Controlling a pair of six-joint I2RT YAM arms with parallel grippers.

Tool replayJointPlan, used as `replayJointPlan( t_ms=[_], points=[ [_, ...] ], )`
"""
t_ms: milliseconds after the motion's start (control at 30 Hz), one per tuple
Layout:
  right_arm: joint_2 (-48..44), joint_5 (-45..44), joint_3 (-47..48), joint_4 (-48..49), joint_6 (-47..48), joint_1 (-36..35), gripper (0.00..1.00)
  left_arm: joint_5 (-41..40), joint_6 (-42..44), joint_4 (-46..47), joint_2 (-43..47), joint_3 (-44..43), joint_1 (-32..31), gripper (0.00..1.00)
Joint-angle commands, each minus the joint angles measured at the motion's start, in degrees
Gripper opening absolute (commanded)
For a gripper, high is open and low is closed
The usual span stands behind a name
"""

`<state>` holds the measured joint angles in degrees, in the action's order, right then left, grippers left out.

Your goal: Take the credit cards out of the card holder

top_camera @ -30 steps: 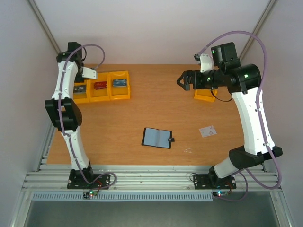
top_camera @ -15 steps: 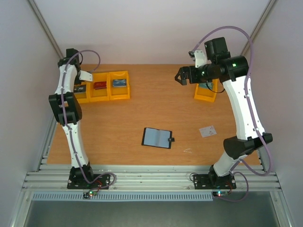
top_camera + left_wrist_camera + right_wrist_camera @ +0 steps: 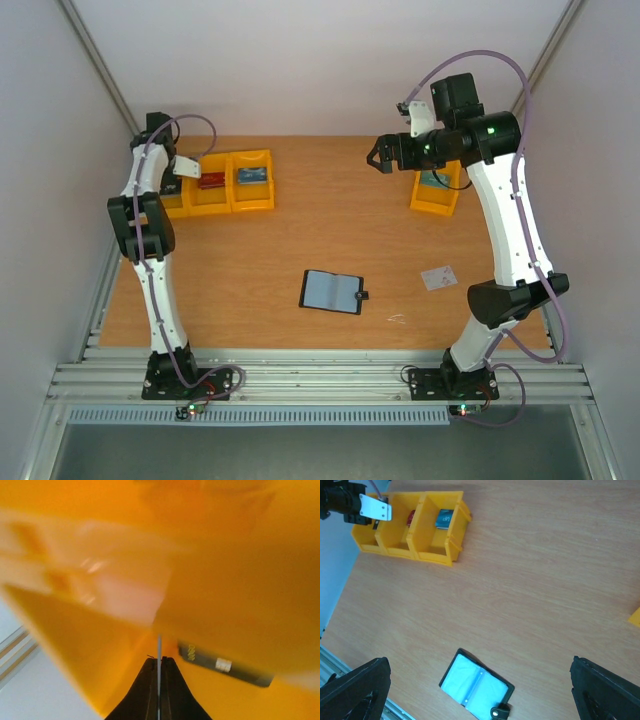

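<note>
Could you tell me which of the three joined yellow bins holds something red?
The middle bin of the row; the inner end bin holds something blue.

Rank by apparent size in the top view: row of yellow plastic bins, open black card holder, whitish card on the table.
Largest: row of yellow plastic bins
Then: open black card holder
Smallest: whitish card

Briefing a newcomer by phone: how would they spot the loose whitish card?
On the wooden table, find the open card holder near the front middle. To its right, apart from it, lies the whitish card: small, pale, flat on bare wood, not in any yellow bin.
</note>
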<state>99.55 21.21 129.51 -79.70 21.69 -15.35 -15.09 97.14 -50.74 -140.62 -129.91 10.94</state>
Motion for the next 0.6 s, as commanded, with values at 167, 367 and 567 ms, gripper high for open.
replayJointPlan(
  t_ms=[167, 367, 567],
  points=[
    [0.2, 2.1, 1.6, 0.9, -3.0, 0.4, 0.99, 2.8, 1.4, 3.8, 0.9, 3.7, 0.7, 0.0],
    [0.4, 2.9, 2.0, 1.2, -3.4, 0.4, 0.98, 3.2, 1.6, 6.0, 1.9, 4.0, 1.1, 0.0],
    [0.3, 2.9, 2.1, 0.6, -2.6, 0.4, 0.98, 3.6, 2.3, 7.1, 4.2, 5.1, 1.8, 0.0]
  ],
)
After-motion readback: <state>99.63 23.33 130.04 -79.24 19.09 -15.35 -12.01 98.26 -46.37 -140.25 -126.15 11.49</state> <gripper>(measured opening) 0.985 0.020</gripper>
